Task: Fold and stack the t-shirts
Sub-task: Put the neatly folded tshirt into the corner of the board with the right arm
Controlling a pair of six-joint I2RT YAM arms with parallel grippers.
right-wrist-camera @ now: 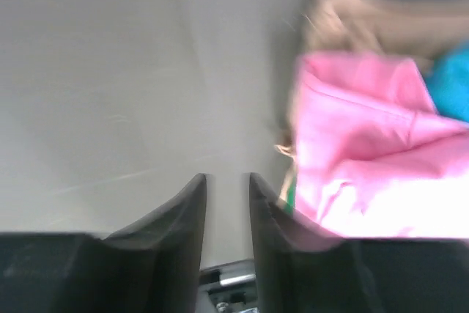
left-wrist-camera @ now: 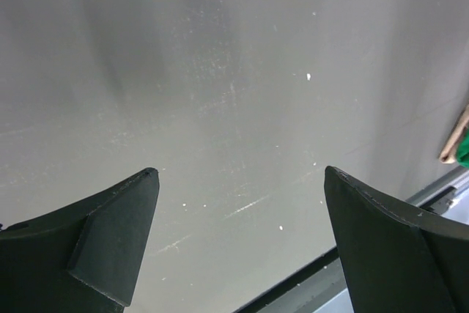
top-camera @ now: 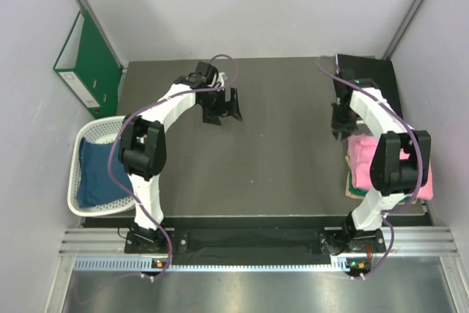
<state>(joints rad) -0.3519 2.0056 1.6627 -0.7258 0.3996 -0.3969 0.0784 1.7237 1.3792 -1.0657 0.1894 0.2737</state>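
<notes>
A folded bright pink t-shirt (top-camera: 364, 157) (right-wrist-camera: 366, 137) lies at the table's right edge, on top of a teal t-shirt (right-wrist-camera: 456, 78) of which only an edge peeks out. The dark blue t-shirt (top-camera: 99, 170) sits bunched in the white basket on the left. My right gripper (top-camera: 339, 131) (right-wrist-camera: 227, 177) hangs just left of the pink shirt, jaws a narrow gap apart with only bare table between them. My left gripper (top-camera: 223, 111) (left-wrist-camera: 242, 172) hovers wide open over the bare grey table (left-wrist-camera: 220, 93) at the back, holding nothing.
The white lattice basket (top-camera: 82, 181) hangs off the table's left side. A green ring binder (top-camera: 88, 64) leans on the left wall. A black sheet (top-camera: 377, 78) lies at the back right. A tan folded cloth sticks out under the shirt stack.
</notes>
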